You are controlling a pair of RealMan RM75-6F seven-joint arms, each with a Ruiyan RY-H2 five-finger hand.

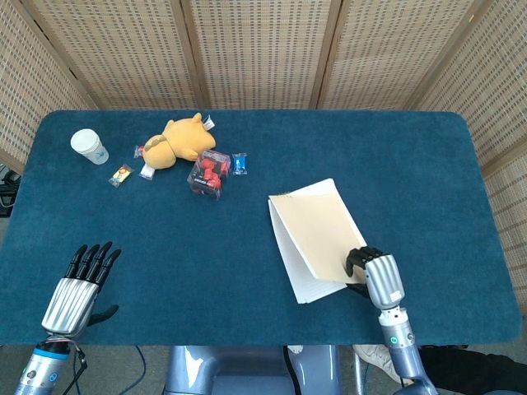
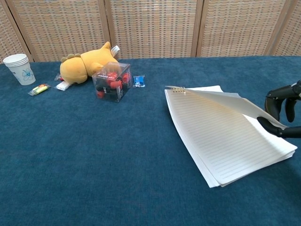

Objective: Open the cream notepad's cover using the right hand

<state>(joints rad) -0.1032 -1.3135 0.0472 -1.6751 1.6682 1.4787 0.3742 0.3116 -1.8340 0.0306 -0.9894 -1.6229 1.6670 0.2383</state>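
The cream notepad lies right of centre, its cream cover (image 1: 317, 229) (image 2: 221, 100) lifted off the lined pages (image 1: 295, 265) (image 2: 225, 136) and hinged at the far edge. My right hand (image 1: 372, 276) (image 2: 282, 115) pinches the cover's near right corner between thumb and fingers, holding it a little above the pages. My left hand (image 1: 80, 286) rests near the front left edge of the table, fingers straight and apart, holding nothing.
At the back left stand a paper cup (image 1: 88, 146) (image 2: 19, 68), a yellow plush toy (image 1: 177, 140) (image 2: 84, 63), a clear box of red pieces (image 1: 209, 174) (image 2: 111, 81), a small blue packet (image 1: 240, 163) and a candy (image 1: 121, 174). Wicker screens stand behind the blue table.
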